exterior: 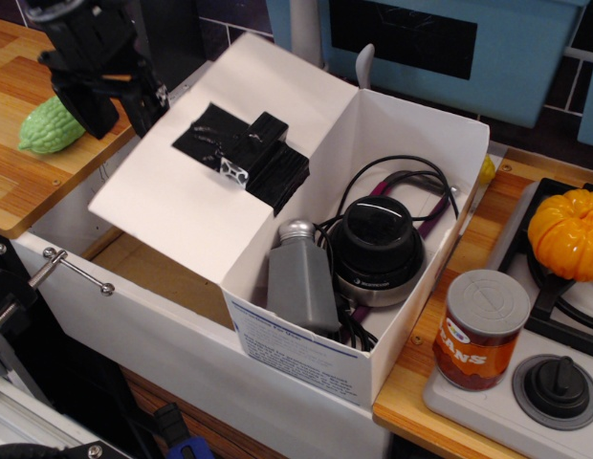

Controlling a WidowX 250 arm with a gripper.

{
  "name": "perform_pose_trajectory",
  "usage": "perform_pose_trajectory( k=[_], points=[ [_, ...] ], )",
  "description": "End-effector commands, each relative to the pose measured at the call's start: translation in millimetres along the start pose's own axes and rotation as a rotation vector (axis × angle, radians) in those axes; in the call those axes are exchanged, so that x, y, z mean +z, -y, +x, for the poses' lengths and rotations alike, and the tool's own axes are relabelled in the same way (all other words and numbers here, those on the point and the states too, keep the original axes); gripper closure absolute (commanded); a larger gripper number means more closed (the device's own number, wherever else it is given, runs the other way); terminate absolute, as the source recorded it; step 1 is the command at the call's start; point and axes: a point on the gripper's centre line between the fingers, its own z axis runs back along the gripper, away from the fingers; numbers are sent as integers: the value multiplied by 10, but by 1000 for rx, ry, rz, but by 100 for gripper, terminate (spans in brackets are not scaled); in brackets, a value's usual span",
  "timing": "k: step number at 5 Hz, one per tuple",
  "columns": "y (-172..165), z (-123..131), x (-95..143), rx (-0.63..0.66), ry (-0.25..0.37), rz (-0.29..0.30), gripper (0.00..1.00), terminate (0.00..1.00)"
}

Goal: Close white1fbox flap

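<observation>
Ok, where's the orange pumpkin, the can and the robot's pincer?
Pumpkin (pixel 567 232): main camera view, middle of its orange top.
Can (pixel 480 330): main camera view, its orange label.
Pincer (pixel 124 107): main camera view, between its black fingertips.

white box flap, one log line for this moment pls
flap: open, folded out left | gripper: at flap's outer edge | white box: contents exposed

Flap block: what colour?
Black, taped onto the white flap; block clearest in observation.image.

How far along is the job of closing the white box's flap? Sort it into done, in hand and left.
Done: the claw has reached the flap's far left edge. In hand: it is at that edge; contact is unclear. Left: nearly everything, since the flap lies folded outward and the white box is open, contents showing.
</observation>
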Motion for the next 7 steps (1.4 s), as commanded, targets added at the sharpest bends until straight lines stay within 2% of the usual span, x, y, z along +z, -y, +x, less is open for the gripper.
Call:
perform_pose_trajectory(
  k=[1,3,4,5,6,7],
  points=[
    [338,142,467,-18,56,63,0,0],
    [759,186,721,-32,48,241,0,0],
    [1042,188,679,-37,65,303,0,0],
    [1280,213,500,-45,101,314,0,0],
    [1465,213,300,-41,124,291,0,0],
    [1566,206,163,-47,112,241,0,0]
  ],
)
